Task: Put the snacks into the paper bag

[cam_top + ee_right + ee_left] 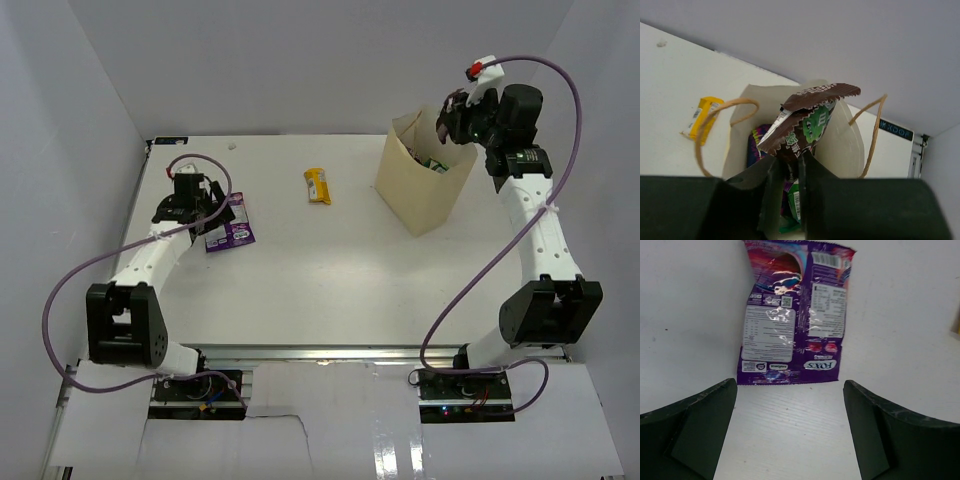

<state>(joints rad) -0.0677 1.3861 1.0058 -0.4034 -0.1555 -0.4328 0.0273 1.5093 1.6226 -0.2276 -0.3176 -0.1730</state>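
Observation:
The tan paper bag (425,180) stands upright at the back right. My right gripper (452,118) is above its mouth, shut on a brown-green snack packet (807,125) held over the opening. Inside the bag (845,145) lie a purple pack (756,145) and a green pack (796,202). My left gripper (205,205) is open and empty at the left, just short of a purple candy pack (231,226), which lies flat between and beyond its jaws in the left wrist view (792,315). A small yellow-orange bar (318,186) lies mid-table and shows in the right wrist view (702,116).
White enclosure walls stand close on the left, back and right. The bag's two loop handles (722,125) stick up on each side of the held packet. The right arm's purple cable (560,110) arcs above the bag.

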